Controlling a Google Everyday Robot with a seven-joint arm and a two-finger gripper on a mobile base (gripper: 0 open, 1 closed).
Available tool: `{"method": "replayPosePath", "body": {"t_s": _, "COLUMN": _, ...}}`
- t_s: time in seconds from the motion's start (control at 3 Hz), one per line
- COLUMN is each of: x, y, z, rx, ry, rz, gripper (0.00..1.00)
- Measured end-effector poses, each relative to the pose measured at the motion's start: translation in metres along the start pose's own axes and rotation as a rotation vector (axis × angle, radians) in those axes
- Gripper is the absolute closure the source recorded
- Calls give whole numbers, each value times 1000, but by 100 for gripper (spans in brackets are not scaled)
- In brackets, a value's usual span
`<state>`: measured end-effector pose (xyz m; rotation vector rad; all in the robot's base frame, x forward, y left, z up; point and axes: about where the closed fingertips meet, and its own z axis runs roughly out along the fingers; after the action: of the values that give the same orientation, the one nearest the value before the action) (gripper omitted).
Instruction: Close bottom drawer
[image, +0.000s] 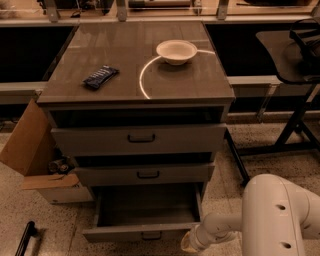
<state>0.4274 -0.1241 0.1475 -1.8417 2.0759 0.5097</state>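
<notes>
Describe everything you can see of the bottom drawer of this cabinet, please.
The bottom drawer looks like grey-brown wood-grain board. It is pulled far out of the cabinet, below the middle drawer, so its long, deep box shows from above. Its low front panel carries a small dark pull handle near the middle. It sits level, just above the speckled floor. The gripper is at the right end of the front panel; contact cannot be told.

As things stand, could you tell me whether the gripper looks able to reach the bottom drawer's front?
Probably yes: the gripper sits low by the right front corner of the open bottom drawer, with nothing visible between them.
</notes>
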Motion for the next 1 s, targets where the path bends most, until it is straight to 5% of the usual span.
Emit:
{"method": "replayPosePath", "body": {"t_s": 0.33, "x": 0, "y": 0, "z": 0, "rx": 0, "ry": 0, "rz": 0, "gripper": 100}}
{"method": "replayPosePath", "body": {"t_s": 1.0, "x": -6, "y": -39, "z": -8, "rx": 102, "ry": -150, "rz": -39, "gripper": 100}}
